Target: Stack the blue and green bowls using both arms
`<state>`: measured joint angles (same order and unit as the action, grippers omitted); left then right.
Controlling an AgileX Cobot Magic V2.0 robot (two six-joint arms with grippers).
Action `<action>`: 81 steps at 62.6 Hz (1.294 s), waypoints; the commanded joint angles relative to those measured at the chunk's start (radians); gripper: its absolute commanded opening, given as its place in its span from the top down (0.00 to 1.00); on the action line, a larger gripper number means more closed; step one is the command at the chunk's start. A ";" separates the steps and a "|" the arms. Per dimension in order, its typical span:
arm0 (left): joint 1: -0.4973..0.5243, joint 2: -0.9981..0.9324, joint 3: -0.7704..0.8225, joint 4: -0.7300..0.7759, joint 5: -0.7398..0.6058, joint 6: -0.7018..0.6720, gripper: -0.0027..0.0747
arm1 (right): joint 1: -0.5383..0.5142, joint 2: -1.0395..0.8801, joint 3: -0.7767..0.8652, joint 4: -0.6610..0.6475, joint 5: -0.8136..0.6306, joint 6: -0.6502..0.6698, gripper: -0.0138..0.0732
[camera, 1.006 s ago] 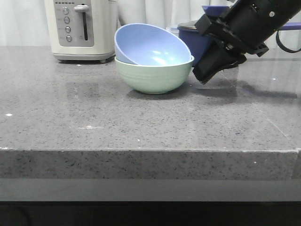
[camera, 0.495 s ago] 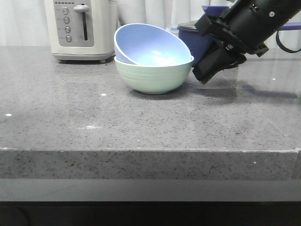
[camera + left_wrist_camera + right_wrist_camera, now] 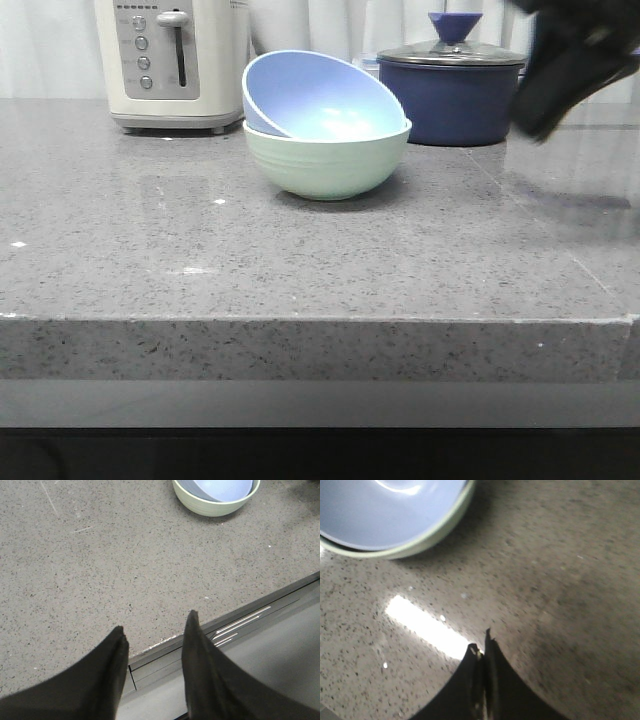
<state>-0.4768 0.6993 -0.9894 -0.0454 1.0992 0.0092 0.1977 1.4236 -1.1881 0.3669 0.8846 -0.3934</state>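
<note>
Now that the right gripper (image 3: pixel 560 85), fingers pressed together and empty, has swung off toward the bench's right edge, the blue bowl (image 3: pixel 318 97) sits tilted inside the green bowl (image 3: pixel 328 160) mid-bench; stacking looks done. The left gripper (image 3: pixel 154 645) is parted, empty, over the front edge.

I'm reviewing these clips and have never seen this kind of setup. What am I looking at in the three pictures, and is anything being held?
This is a two-armed robot at a grey stone counter. The front view looks forward over the counter. On it, the blue bowl sits tilted inside the green bowl. Behind them stand a cream toaster and a dark blue lidded pot. The blurred black shape at the upper right is the right arm.

The other two pictures come from cameras on the wrists. The left gripper is open over the counter's edge, holding nothing. The right gripper is shut and empty, near the bowls.
</note>
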 commanded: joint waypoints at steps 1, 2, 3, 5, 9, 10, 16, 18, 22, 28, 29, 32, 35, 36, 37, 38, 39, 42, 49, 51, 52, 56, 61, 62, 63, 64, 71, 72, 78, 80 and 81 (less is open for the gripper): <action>0.003 -0.004 -0.011 -0.001 -0.075 -0.009 0.63 | -0.005 -0.137 -0.024 -0.104 0.018 0.116 0.90; 0.003 -0.004 -0.009 -0.001 -0.077 -0.009 0.63 | -0.005 -0.163 -0.023 -0.115 0.024 0.128 0.90; 0.003 -0.004 -0.007 -0.001 -0.077 -0.009 0.63 | -0.005 -0.171 -0.021 -0.121 0.026 0.133 0.90; 0.003 -0.004 -0.005 -0.001 -0.079 -0.009 0.63 | -0.005 -0.215 -0.015 -0.126 0.026 0.144 0.90; 0.003 -0.004 -0.003 -0.001 -0.089 -0.009 0.63 | -0.005 -0.299 0.001 -0.126 0.022 0.158 0.90; 0.003 -0.004 -0.001 -0.001 -0.090 -0.009 0.63 | -0.005 -0.318 0.010 -0.126 0.021 0.162 0.90; 0.003 -0.004 0.001 -0.001 -0.097 -0.009 0.63 | -0.005 -0.442 0.055 -0.126 0.014 0.182 0.90; 0.003 -0.004 0.001 0.000 -0.099 -0.009 0.63 | -0.005 -0.481 0.078 -0.126 0.014 0.182 0.90; 0.003 -0.004 0.001 0.006 -0.106 -0.009 0.63 | -0.005 -0.570 0.125 -0.128 0.013 0.182 0.90; 0.003 -0.004 0.001 0.006 -0.106 -0.009 0.63 | -0.005 -0.675 0.183 -0.128 0.021 0.190 0.90; 0.003 -0.004 0.001 0.006 -0.106 -0.009 0.63 | -0.005 -0.682 0.191 -0.128 0.022 0.194 0.90; 0.003 -0.004 0.001 0.006 -0.106 -0.009 0.63 | -0.005 -0.734 0.215 -0.128 0.024 0.212 0.90; 0.003 -0.004 0.001 0.006 -0.106 -0.009 0.63 | -0.005 -0.789 0.243 -0.128 0.022 0.232 0.90; 0.003 -0.004 0.001 0.006 -0.109 -0.009 0.63 | -0.005 -0.795 0.251 -0.128 0.022 0.236 0.90; 0.003 -0.004 0.001 0.006 -0.109 -0.009 0.63 | -0.005 -0.813 0.262 -0.128 0.021 0.241 0.90; 0.003 -0.004 0.001 0.006 -0.110 -0.009 0.63 | -0.006 -0.824 0.269 -0.128 0.020 0.246 0.90; 0.003 -0.004 0.001 0.006 -0.112 -0.009 0.63 | -0.006 -0.835 0.276 -0.128 0.019 0.251 0.90; 0.003 -0.004 0.001 0.006 -0.118 -0.009 0.63 | -0.006 -0.877 0.305 -0.129 0.014 0.269 0.90; 0.003 -0.004 0.001 0.006 -0.131 -0.009 0.63 | -0.006 -0.925 0.354 -0.129 0.000 0.276 0.90; 0.003 -0.004 0.001 0.006 -0.134 -0.009 0.63 | -0.006 -0.935 0.366 -0.129 -0.004 0.276 0.90; 0.003 -0.004 0.001 0.006 -0.134 -0.009 0.63 | -0.006 -0.941 0.370 -0.129 -0.007 0.276 0.90; 0.003 -0.004 0.001 0.006 -0.136 -0.009 0.67 | -0.006 -0.954 0.384 -0.129 -0.014 0.276 0.90; 0.003 -0.004 0.001 0.008 -0.136 -0.009 0.80 | -0.006 -0.953 0.388 -0.129 -0.012 0.276 0.90; 0.003 -0.004 0.001 0.008 -0.136 -0.009 0.82 | -0.006 -0.952 0.388 -0.129 -0.011 0.276 0.90; 0.003 -0.004 0.001 0.008 -0.136 -0.009 0.85 | -0.006 -0.952 0.388 -0.129 -0.010 0.276 0.90; 0.003 -0.004 0.001 0.008 -0.138 -0.009 0.88 | -0.006 -0.952 0.388 -0.129 -0.010 0.276 0.90; 0.003 -0.004 0.001 0.008 -0.134 -0.009 0.99 | -0.006 -0.952 0.388 -0.129 -0.010 0.276 0.90; 0.003 -0.004 0.001 0.008 -0.134 -0.009 0.99 | -0.006 -0.952 0.388 -0.129 -0.010 0.276 0.90; 0.003 -0.004 0.001 0.008 -0.134 -0.009 0.99 | -0.006 -0.952 0.388 -0.129 -0.010 0.276 0.90; 0.003 -0.004 0.001 0.008 -0.134 -0.009 0.99 | -0.006 -0.952 0.388 -0.129 -0.010 0.276 0.90; 0.003 -0.004 0.001 0.008 -0.134 -0.009 0.99 | -0.006 -0.952 0.388 -0.129 -0.010 0.276 0.90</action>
<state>-0.4768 0.6963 -0.9614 -0.0339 1.0329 0.0092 0.1977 0.4659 -0.7765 0.2411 0.9490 -0.1195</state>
